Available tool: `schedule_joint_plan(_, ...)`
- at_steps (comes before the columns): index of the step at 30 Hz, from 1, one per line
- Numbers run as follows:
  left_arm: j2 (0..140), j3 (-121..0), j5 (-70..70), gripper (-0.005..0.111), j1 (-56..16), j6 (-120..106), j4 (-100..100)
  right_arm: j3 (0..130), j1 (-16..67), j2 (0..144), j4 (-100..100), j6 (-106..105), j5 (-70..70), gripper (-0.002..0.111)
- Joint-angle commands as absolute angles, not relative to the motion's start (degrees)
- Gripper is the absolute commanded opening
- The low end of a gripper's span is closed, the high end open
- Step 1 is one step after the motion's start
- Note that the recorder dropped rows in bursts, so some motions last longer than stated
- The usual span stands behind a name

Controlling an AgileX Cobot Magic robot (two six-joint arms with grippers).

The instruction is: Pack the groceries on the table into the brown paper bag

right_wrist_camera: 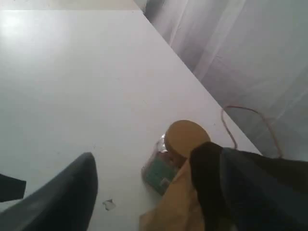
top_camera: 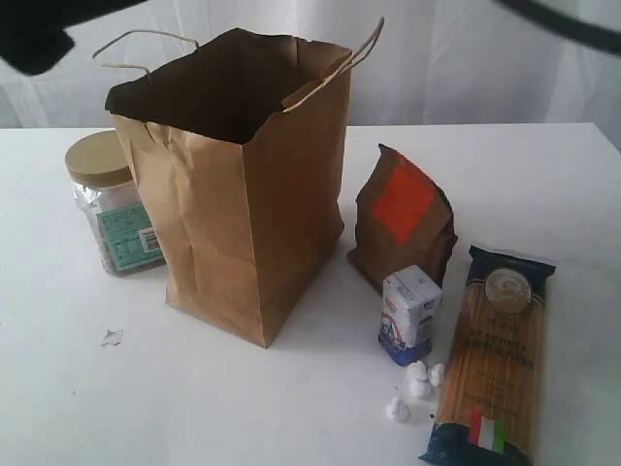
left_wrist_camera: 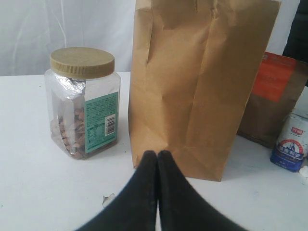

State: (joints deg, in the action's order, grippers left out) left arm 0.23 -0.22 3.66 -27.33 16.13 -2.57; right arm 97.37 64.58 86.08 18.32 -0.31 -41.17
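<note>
The brown paper bag [top_camera: 243, 184] stands open and upright on the table [top_camera: 78, 398]. Left of it is the tan-lidded jar [top_camera: 107, 204]. To its right are the brown pouch [top_camera: 403, 223], the small carton [top_camera: 409, 313] and the spaghetti pack [top_camera: 495, 359]. My left gripper [left_wrist_camera: 157, 155] is shut and empty, low and well back from the bag [left_wrist_camera: 202, 86] and the jar [left_wrist_camera: 84, 101]. My right gripper [right_wrist_camera: 144, 187] hangs open high above the jar [right_wrist_camera: 185, 137] and the bag's rim [right_wrist_camera: 178, 211], nothing between its fingers [right_wrist_camera: 72, 192].
A few small white lumps [top_camera: 417, 383] lie by the carton, and a paper scrap [top_camera: 112, 338] lies left of the bag. Dark arm parts cross the top corners [top_camera: 34, 34]. A white curtain hangs behind the table's far edge.
</note>
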Motion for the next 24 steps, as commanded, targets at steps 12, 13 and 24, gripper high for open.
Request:
schedule_joint_plan(12,0.0,0.0,3.84,0.0,-27.56,16.49,-2.65,70.87,52.99,54.43,33.52,21.33,-42.75,0.05)
schedule_joint_plan(13,0.0,0.0,3.84,0.0,-27.56,16.49,-2.65,69.67,51.84,52.87,33.63,21.47,-43.01,0.048)
schedule_joint_plan(24,0.0,0.0,3.84,0.0,-27.56,16.49,-2.65,63.1,44.82,39.47,38.09,22.12,-62.55,0.05)
